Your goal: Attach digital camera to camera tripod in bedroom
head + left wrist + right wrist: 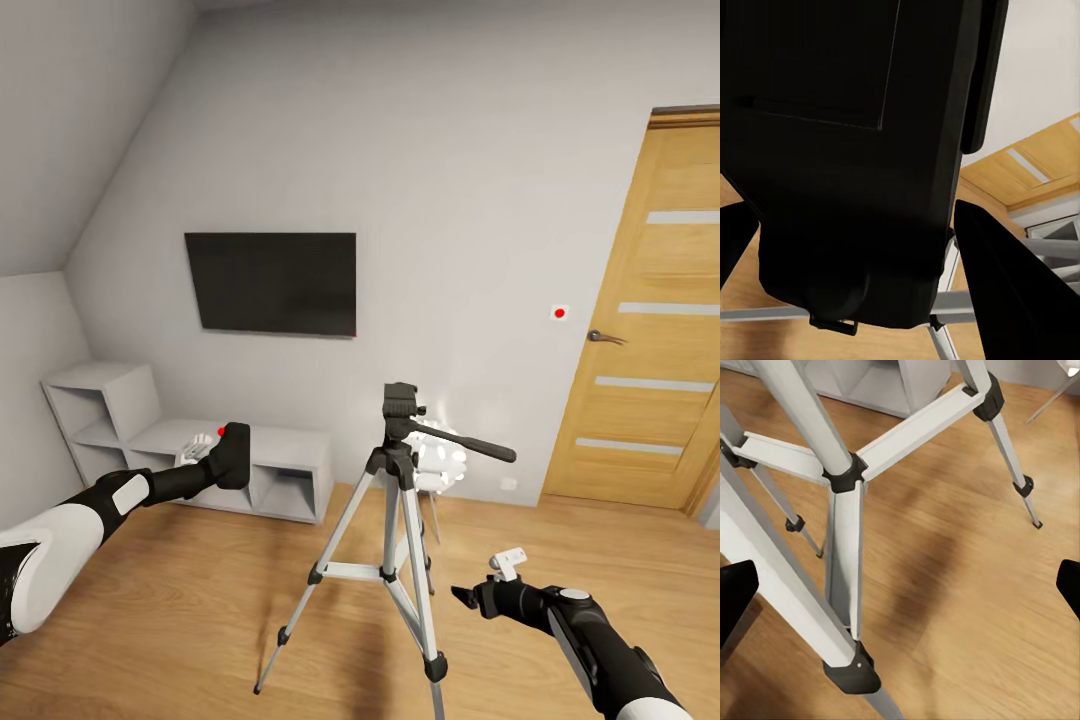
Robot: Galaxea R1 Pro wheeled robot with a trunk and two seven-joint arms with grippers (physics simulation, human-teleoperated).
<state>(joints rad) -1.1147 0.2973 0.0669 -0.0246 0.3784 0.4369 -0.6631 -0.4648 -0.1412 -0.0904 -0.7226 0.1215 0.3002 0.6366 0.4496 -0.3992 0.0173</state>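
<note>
The left tool (pixel 222 455) pinched the camera (pixel 234 455), held left of the tripod (pixel 392 520); mounting remained. The right tool (pixel 480 598) looked spread, seemingly empty.

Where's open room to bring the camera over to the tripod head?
Open air lies between the left gripper, shut on the digital camera, and the pan head. Crowded: the handle sticks out right, and the right gripper sits by the legs.
</note>
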